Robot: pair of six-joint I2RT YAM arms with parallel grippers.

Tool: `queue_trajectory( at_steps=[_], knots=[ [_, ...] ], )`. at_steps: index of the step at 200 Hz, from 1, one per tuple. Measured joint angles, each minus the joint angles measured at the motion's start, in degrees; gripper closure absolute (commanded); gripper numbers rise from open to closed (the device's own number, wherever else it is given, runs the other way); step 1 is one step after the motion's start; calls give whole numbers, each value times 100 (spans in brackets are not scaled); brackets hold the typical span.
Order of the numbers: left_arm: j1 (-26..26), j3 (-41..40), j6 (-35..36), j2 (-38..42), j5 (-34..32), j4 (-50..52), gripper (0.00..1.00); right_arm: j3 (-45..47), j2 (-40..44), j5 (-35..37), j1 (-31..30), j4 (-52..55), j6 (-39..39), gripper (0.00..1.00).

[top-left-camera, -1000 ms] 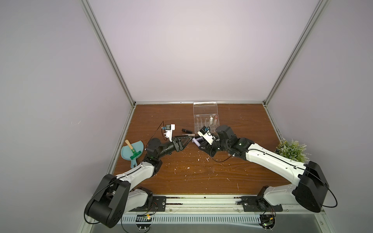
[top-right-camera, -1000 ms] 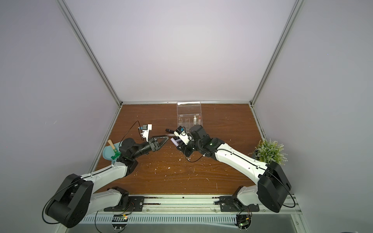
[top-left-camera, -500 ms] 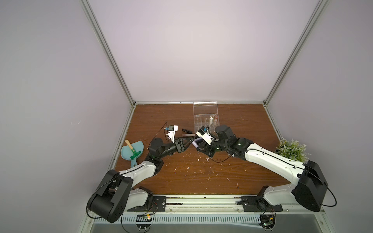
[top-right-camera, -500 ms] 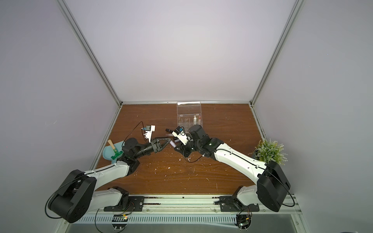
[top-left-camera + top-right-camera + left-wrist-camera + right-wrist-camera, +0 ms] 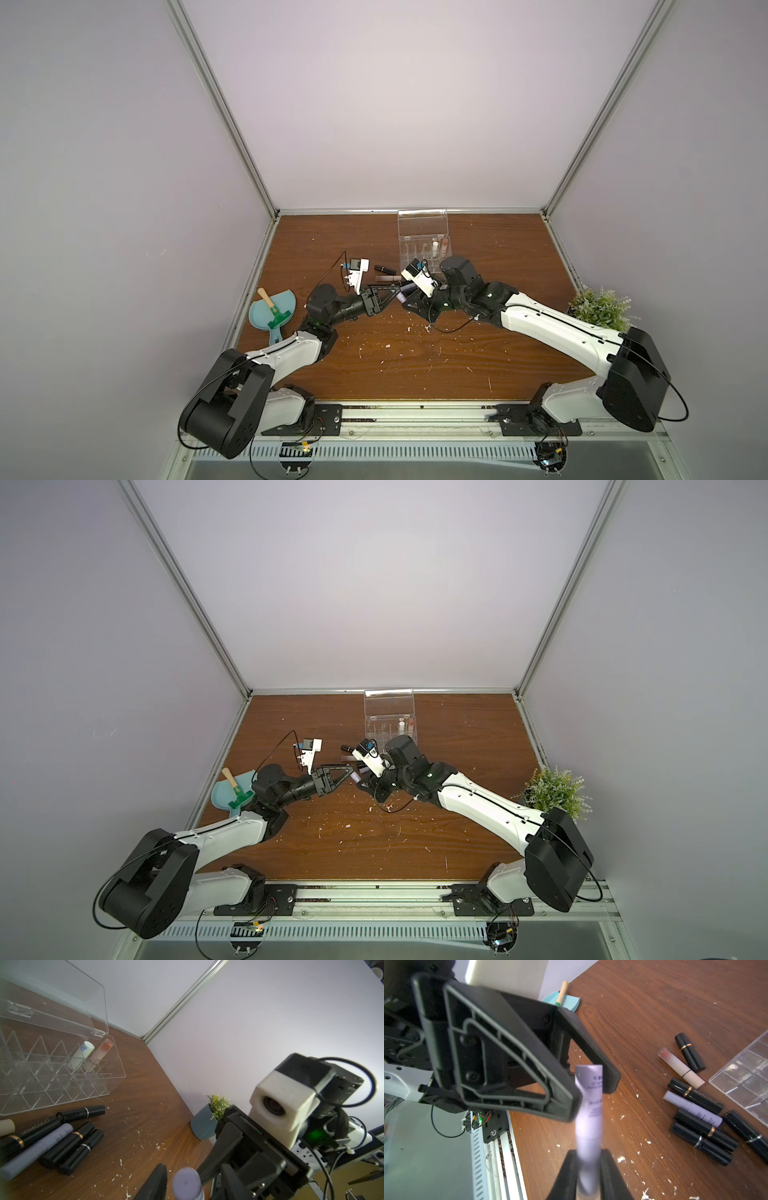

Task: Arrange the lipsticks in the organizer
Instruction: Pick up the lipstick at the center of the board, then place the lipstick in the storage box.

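Two lipsticks, a cream-white one [image 5: 81,1054] and a peach-pink one [image 5: 99,1053], are standing side by side in the organizer [image 5: 93,1088], toward its 2 o'clock corner as seen in both top views, with the lid [image 5: 62,991] tilting open behind them; seven more are lying loose on the table [image 5: 415,353], between 6 and 8 o'clock of the box; the right gripper [image 5: 588,1153] is clamping one end of a lilac lipstick [image 5: 588,1105] and holding it in the air at about 7 o'clock of the organizer; the left gripper [image 5: 591,1095] is straddling the tube's free end, one finger on each side, though I cannot tell whether it is pressing on it or standing just clear. The step in hand is looking like a mid-air handover of this tube; the next move is probably calling for a firm left-hand grip before the right lets go, then for bringing the tube upright over an empty compartment, since the cells are looking narrow.
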State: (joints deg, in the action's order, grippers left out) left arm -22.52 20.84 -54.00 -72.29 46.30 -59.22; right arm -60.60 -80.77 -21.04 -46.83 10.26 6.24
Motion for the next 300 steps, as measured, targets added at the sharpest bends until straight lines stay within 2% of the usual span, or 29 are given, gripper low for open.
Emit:
queue_trajectory(
  at_steps=[72, 114, 138, 174, 199, 221, 245, 300],
  knots=[
    [-4, 2, -31, -7, 61, -2, 76, -79, -2, 22, 0, 26, -17, 83],
    [-4, 96, -55, -15, 61, 20, 88, -79, 0, 39, 2, -17, -26, 78],
    [-4, 120, -52, -57, 63, 28, 90, -79, 0, 85, 2, -15, -26, 74],
    [-4, 216, -44, -74, 63, 26, 90, -76, 2, 118, 2, -17, -28, 58],
    [-4, 337, -42, -177, 59, 26, 91, -55, 20, 131, 2, -20, -20, 35],
    [-4, 627, 0, -448, 44, 37, 92, 2, 149, 251, 9, 35, 0, 23],
    [-4, 1228, 306, -841, -61, 374, 92, 249, 695, 483, 140, 81, 129, 1],
    [-52, 2800, 1572, -1801, -990, 1687, 91, 798, 2441, 1123, 1115, 66, 551, 1]
  ],
)
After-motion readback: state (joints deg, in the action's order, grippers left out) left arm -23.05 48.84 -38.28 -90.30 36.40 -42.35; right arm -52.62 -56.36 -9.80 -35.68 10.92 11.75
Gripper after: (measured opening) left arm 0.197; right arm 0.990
